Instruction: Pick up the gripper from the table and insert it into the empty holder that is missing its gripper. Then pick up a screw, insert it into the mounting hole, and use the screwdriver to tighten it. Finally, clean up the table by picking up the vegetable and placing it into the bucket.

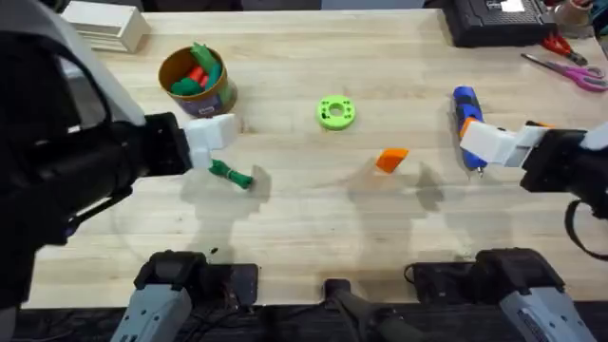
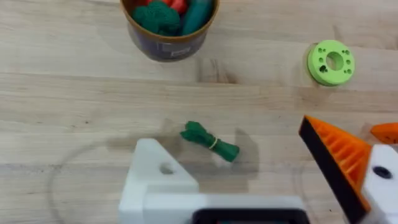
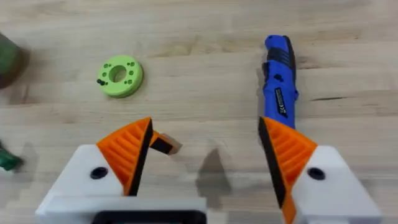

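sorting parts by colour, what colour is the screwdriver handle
Bright blue with a black strip; the screwdriver shows best in the right wrist view.

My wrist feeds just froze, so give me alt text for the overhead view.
The left gripper hovers open above the green vegetable, near the bucket. The loose orange block lies mid-table beside a green ring, and the right gripper hovers open over the blue screwdriver.

the right gripper (image 3: 205,155) hangs spread wide above the table (image 3: 205,74), the screwdriver (image 3: 280,81) and green ring (image 3: 120,76) lying beyond.
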Robot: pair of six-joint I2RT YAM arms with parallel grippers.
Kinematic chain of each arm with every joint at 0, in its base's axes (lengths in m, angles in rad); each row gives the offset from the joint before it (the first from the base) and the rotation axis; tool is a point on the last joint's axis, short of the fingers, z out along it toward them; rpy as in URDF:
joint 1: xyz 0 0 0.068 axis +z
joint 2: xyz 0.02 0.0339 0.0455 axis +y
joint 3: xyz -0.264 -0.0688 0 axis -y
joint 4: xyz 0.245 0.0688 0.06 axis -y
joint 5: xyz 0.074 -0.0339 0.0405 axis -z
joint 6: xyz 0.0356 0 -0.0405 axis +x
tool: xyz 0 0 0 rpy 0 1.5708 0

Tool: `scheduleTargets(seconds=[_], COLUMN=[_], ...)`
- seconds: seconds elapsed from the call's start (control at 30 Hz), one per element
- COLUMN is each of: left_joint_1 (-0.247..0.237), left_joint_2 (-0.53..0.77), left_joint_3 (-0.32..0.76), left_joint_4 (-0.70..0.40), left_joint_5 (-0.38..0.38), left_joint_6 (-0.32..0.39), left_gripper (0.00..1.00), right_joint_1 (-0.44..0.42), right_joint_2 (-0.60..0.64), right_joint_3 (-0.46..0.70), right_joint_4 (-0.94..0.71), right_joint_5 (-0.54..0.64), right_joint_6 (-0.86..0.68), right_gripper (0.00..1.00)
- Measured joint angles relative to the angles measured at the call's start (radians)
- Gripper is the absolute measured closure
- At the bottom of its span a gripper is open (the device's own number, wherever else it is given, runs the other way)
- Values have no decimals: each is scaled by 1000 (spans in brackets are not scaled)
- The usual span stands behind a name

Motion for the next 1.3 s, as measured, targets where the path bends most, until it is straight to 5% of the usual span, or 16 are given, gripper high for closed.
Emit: scheduleTargets(seconds=[0.1, 0.13, 0.2, 0.23, 0.37, 0.43, 0.63, 0.8, 0.9, 0.93, 0.97, 1.2, 1.23, 1.3], left_joint_1=[0, 0, 0, 0, 0, 0, 0, 0, -6, -43, -57, -159, -185, -193], left_joint_2=[26, 32, 41, 42, 41, 41, 41, 41, 36, -28, -64, -369, -483, -584], left_joint_3=[0, 0, 0, 0, 0, 0, 0, 0, -11, -111, -157, -470, -608, -707], left_joint_4=[0, 0, 0, 2, 13, 13, 114, 58, 216, 468, 535, 808, 866, 894], left_joint_5=[4, 5, 7, 7, 7, 7, 7, 12, 67, 114, 124, 169, 181, 184], left_joint_6=[-5, -13, -12, -9, -12, -16, -17, -24, 73, 135, 144, 173, 159, 126], left_gripper=[28, 106, 441, 814, 196, 28, 15, 14, 14, 14, 14, 14, 14, 14], right_joint_1=[0, 0, 0, 0, 0, 0, 0, 0, 0, 0, 0, 0, 0, 0], right_joint_2=[0, 0, 0, 0, 0, 0, 0, 0, 0, 0, 0, 0, 0, 0], right_joint_3=[0, 0, 0, 0, 0, 0, 0, 0, 0, 0, 0, 0, 0, 0], right_joint_4=[0, 0, -1, -1, -1, -1, -1, -1, -1, -2, -1, -2, -2, -2], right_joint_5=[0, 0, 0, 0, 0, 0, 0, 0, 0, 0, 0, 0, 0, 0], right_joint_6=[0, 0, 0, 0, 0, 0, 0, 0, 0, 0, 0, 0, 0, 0], right_gripper=[13, 13, 12, 12, 12, 13, 12, 12, 12, 12, 12, 12, 12, 12])
